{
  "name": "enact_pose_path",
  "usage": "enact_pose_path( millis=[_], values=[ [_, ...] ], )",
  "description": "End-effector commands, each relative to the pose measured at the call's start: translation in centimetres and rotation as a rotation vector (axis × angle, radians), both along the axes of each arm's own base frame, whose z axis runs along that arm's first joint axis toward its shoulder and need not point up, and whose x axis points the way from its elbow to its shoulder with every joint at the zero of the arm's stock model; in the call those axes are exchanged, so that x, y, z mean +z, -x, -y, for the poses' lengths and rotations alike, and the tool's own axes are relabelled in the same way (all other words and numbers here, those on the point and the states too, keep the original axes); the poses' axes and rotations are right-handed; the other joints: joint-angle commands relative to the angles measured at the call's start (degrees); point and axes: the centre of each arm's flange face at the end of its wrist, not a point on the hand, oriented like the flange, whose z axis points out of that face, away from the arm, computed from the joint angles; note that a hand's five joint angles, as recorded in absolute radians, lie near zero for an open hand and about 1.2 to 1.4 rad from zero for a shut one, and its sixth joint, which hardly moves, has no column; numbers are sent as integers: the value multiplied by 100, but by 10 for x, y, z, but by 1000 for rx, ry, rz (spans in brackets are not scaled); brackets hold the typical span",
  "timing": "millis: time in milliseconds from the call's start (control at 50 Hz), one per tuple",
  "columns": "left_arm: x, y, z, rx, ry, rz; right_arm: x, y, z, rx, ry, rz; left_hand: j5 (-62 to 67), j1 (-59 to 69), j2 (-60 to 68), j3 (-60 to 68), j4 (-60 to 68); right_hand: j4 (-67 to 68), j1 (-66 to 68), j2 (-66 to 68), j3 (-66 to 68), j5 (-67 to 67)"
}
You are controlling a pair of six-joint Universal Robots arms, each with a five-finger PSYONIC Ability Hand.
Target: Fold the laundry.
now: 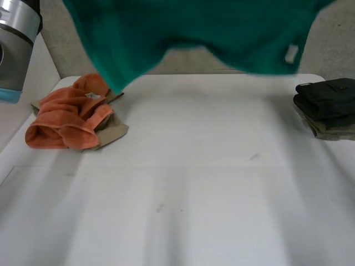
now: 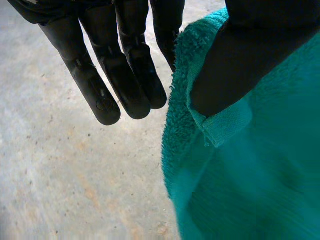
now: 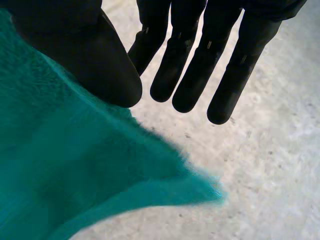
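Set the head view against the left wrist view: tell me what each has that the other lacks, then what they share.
Head view: the white table, a crumpled orange cloth, a dark folded stack. Left wrist view: the left hand, its thumb pinching a hemmed edge, above speckled floor. Shared: the teal towel, held up in the air.

Bright, diffuse light across the white surface (image 1: 211, 183), teal towel (image 1: 222, 27) evenly lit, left hand (image 2: 125, 65) and right hand (image 3: 200, 65) dark against pale floor, faint sheen on the left fingers (image 2: 107, 95).
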Motion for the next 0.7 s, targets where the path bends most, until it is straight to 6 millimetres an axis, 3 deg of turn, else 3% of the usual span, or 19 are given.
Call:
enact_pose_path(
  millis=[20,140,160,180,220,240,320,360,440,460,480,560,700],
  values=[
    [-61,-9,-6,-7,-236,68,-57,-1,-5,110,-242,-127,1342,1489,1139,1160,1119,1150,1589,1301,1196,1147],
    [-131,-5,-27,-79,-431,155,-119,8,-4,160,-454,-186,1342,1489,1139,1160,1119,1150,1589,1301,1196,1147],
    [-154,-4,-36,-98,-488,188,-130,9,-4,165,-486,-197,1342,1489,1139,1160,1119,1150,1589,1301,1196,1147],
    [-165,-3,-40,-108,-510,205,-152,12,-4,168,-547,-221,1342,1489,1139,1160,1119,1150,1589,1301,1196,1147],
    [-186,-2,-46,-118,-551,241,-173,13,-6,174,-608,-253,1342,1489,1139,1160,1119,1150,1589,1301,1196,1147],
    [-205,-4,-52,-119,-583,276,-196,13,-10,188,-678,-287,1342,1489,1139,1160,1119,1150,1589,1301,1196,1147],
    [-236,-8,-65,-112,-637,347,-246,14,-23,198,-837,-394,1342,1489,1139,1160,1119,1150,1589,1301,1196,1147],
    [-242,-10,-68,-107,-652,361,-257,16,-28,194,-889,-441,1342,1489,1139,1160,1119,1150,1589,1301,1196,1147],
    [-245,-14,-74,-102,-668,374,-260,22,-31,184,-936,-480,1342,1489,1139,1160,1119,1150,1589,1301,1196,1147],
    [-242,-14,-76,-103,-666,373,-259,25,-31,176,-941,-468,1342,1489,1139,1160,1119,199,637,350,245,195],
    [-240,-14,-77,-103,-664,372,-253,28,-30,164,-944,-429,1342,1489,1139,1160,1119,-1676,-1237,-1525,-1630,-1679],
    [-230,-16,-82,-101,-653,367,-231,39,-28,114,-938,-315,1342,1489,1139,1160,1119,-3286,-2848,-3135,-3240,-3290],
    [-216,-18,-87,-101,-637,345,-213,56,-40,87,-1011,-170,1342,1489,1139,1160,1119,-4015,-3577,-3864,-3970,-4019]
  ],
)
